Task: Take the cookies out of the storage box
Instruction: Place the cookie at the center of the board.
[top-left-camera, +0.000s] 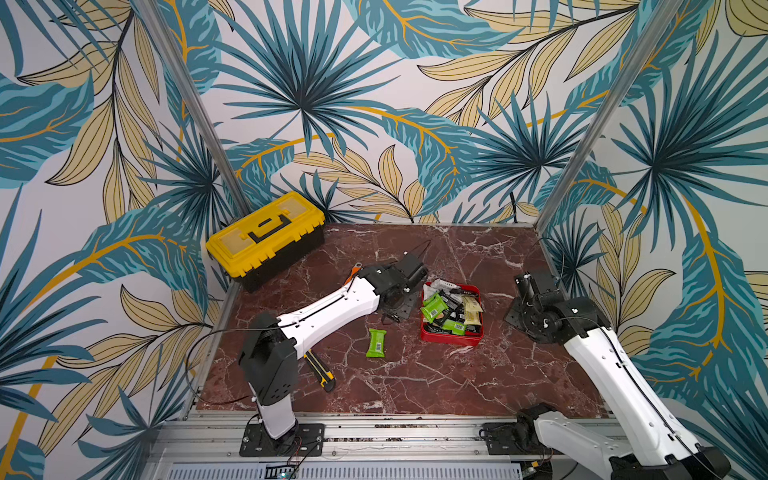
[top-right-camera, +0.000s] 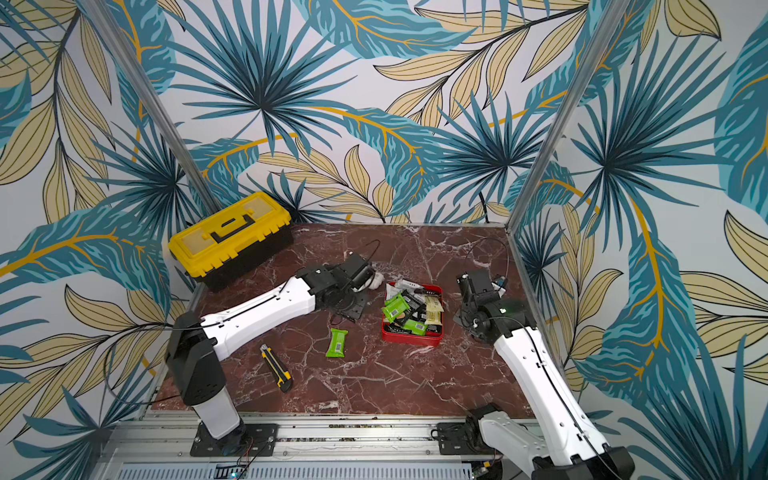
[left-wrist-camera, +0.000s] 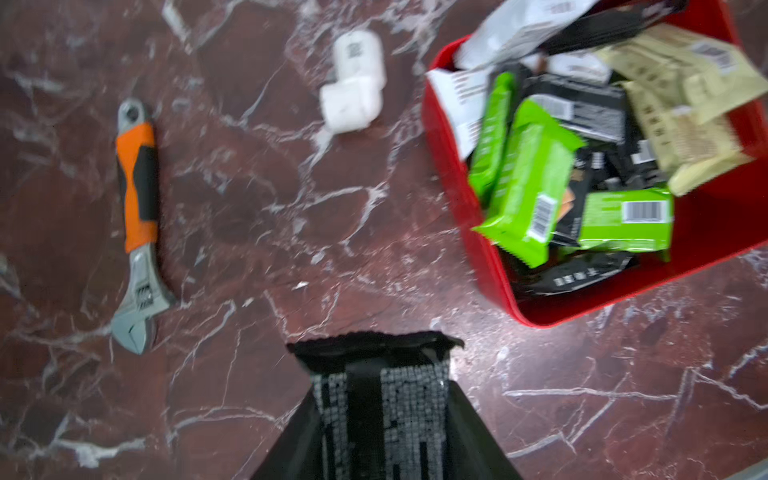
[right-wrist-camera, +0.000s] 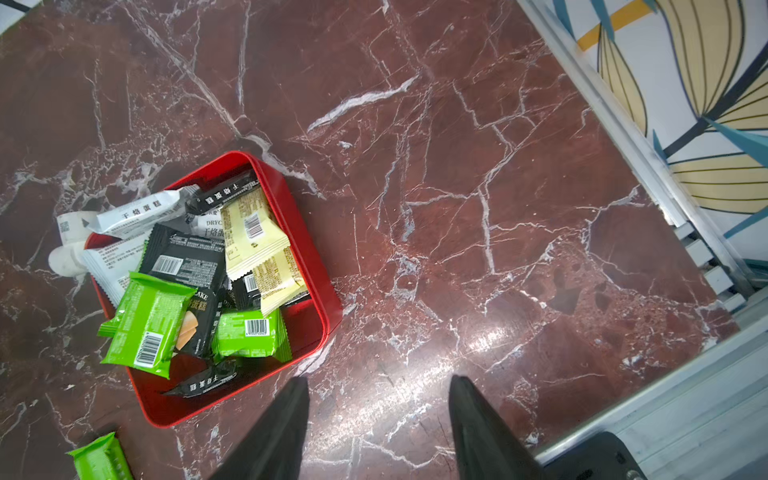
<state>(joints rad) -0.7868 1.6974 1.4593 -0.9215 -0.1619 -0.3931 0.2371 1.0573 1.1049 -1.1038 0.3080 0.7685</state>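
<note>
Yellow plastic lids the black toolbox (top-left-camera: 266, 237) in the far left corner of the red-marble desk (top-left-camera: 415, 386). A yellow-and-black utility knife (top-left-camera: 319, 370) lies nearer the front by the left arm's base, and both sit well apart from the work. Next along, an orange-handled adjustable wrench (left-wrist-camera: 139, 224) lies behind the left arm. The left jaws are clamped on a black wrapped cookie packet (left-wrist-camera: 378, 395) with white print, held above bare desk just beside the box. One bright green cookie packet (top-left-camera: 376, 343) already lies out on the desk. A white plastic elbow fitting (left-wrist-camera: 353, 83) rests close to the shallow red storage box (top-left-camera: 451, 340), which holds a heap of green, black, cream and white cookies (top-left-camera: 451, 309). Furthest right, the right jaws stand wide apart and empty over bare desk beside the box. The step in hand looks like carrying one packet out. Next it needs setting down clear of the green packet, wrench and fitting, with many packets left to fetch.
</note>
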